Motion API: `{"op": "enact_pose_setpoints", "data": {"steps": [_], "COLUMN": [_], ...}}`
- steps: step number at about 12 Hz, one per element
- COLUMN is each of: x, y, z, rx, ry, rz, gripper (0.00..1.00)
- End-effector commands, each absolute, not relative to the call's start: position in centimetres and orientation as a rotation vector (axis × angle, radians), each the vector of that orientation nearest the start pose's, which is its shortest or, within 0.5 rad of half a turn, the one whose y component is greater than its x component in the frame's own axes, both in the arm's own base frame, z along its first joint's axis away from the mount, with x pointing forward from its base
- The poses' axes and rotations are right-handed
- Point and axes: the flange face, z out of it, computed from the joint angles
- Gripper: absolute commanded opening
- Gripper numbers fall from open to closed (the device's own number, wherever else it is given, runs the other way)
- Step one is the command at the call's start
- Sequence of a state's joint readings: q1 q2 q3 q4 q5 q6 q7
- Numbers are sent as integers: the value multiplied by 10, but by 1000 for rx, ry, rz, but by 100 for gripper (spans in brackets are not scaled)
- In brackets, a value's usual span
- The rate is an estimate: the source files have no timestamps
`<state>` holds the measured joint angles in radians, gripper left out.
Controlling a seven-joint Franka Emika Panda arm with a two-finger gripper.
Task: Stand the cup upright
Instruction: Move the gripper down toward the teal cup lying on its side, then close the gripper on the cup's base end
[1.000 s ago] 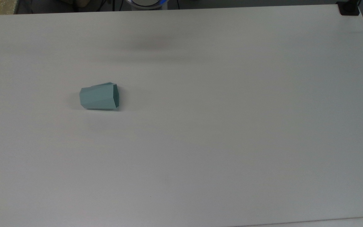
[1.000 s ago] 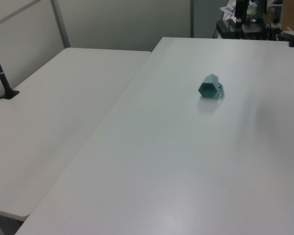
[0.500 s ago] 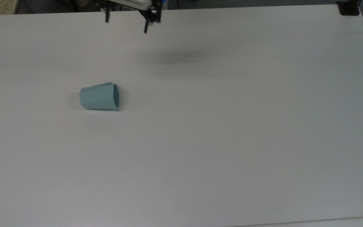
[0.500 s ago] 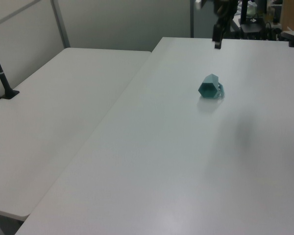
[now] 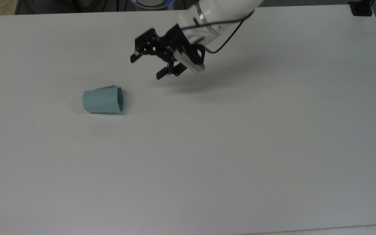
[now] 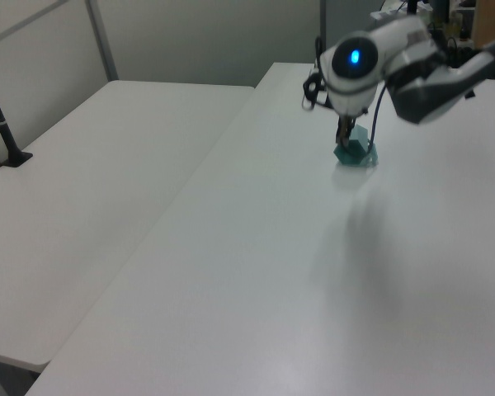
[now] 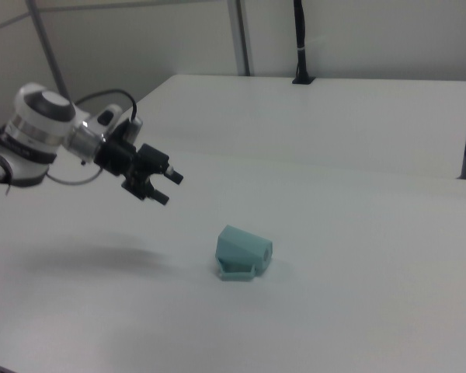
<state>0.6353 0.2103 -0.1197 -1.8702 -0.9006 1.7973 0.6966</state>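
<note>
Watching the top view, I saw the cup [image 5: 103, 101] lying on its side on the white table [image 5: 240, 147], mouth toward the top view's right. The gripper [image 5: 147, 68] hung above the table, up and to the top view's right of the cup, apart from it, its fingers [image 5: 135, 58] spread with nothing between them. In the right view the cup [image 7: 243, 252] lay with its handle against the tabletop.

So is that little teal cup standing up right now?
No, the cup lies on its side on the table, its open mouth facing the top view's right.
</note>
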Motion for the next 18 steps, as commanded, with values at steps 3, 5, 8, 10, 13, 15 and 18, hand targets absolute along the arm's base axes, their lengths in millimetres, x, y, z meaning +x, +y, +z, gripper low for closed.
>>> {"op": "enact_pose_setpoints", "data": {"steps": [3,5,8,10,13,15,18], "x": [552,556,565,572,579,584,587], "y": [228,218,198,182,163,154,151], "z": [335,316,299,300,293,284,284], "rx": [2046,2034,2012,2020,2012,2000,2011], "ry": [215,187,114,79,69,82,82], "rz": [341,322,340,334,315,315,322], "gripper": [99,99,99,99,99,98,91]}}
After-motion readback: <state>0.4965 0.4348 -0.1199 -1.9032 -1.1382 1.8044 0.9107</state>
